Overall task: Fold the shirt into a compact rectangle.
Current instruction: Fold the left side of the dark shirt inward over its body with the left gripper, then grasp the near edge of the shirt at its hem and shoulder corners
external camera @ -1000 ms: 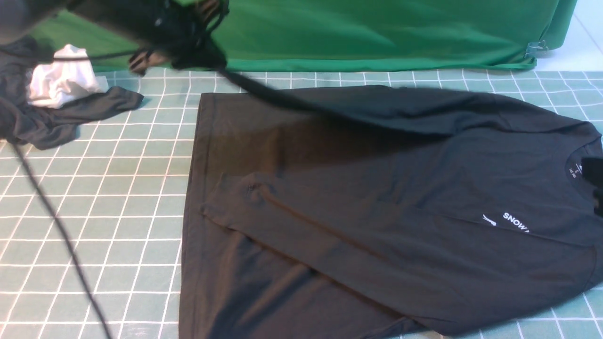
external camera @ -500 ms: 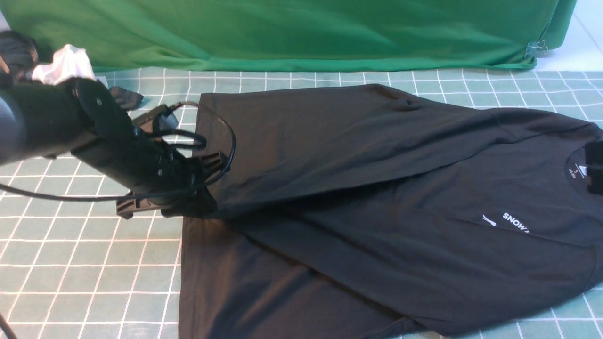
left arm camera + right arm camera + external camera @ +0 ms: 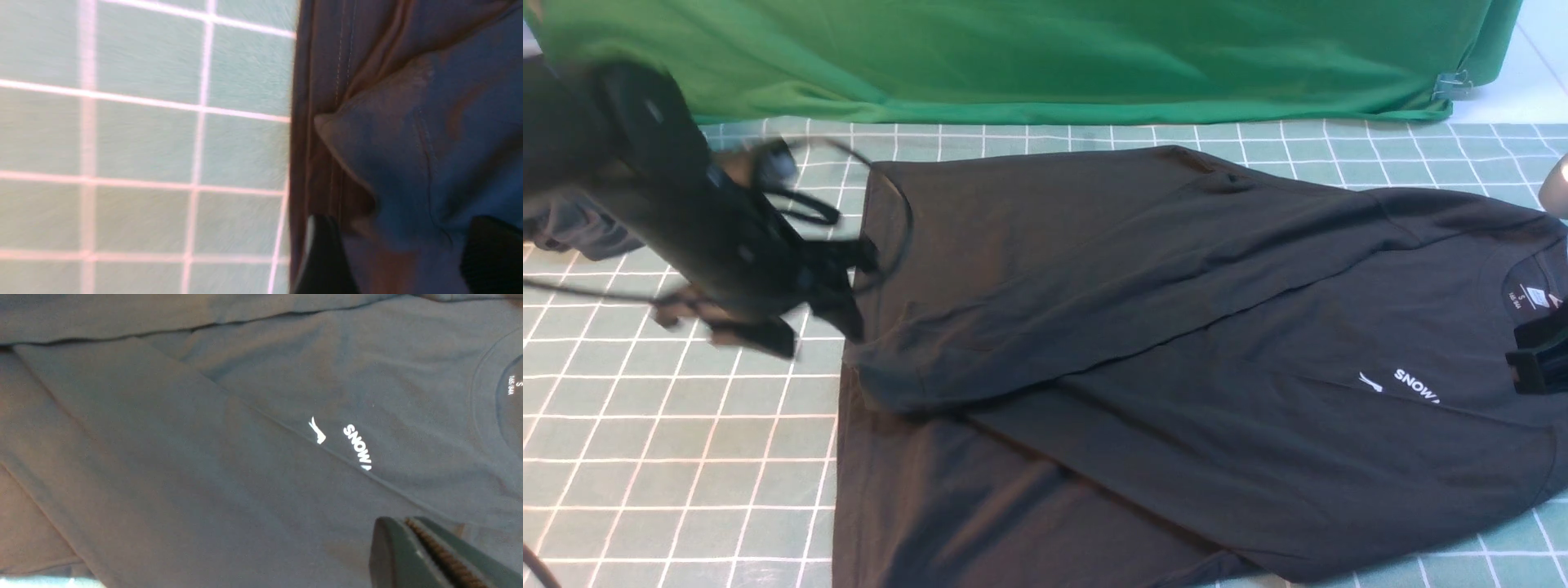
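The black shirt (image 3: 1176, 327) lies flat across the checked table, collar to the right and hem to the left. Part of its white "SNOW" print (image 3: 1417, 385) shows. Its far sleeve is folded over the body, and the cuff end (image 3: 886, 384) rests near the hem edge. My left gripper (image 3: 805, 322), blurred, hovers just left of that cuff. In the left wrist view this gripper (image 3: 404, 228) is open, fingers wide apart over the sleeve cloth (image 3: 408, 143), holding nothing. My right gripper (image 3: 1535, 367) hangs by the collar. Its jaws (image 3: 402, 520) are shut and empty above the shirt (image 3: 204, 437).
A smaller dark garment (image 3: 572, 233) lies at the far left, mostly behind my left arm. A green cloth (image 3: 1094, 57) closes off the back of the table, with a metal clip (image 3: 1450, 82) at its right end. The teal checked mat (image 3: 686, 449) stretches left of the shirt.
My left gripper brought the sleeve down from the far side onto the shirt's body, opened and let it go, then drew back leftward. My right gripper moved slightly lower near the collar.
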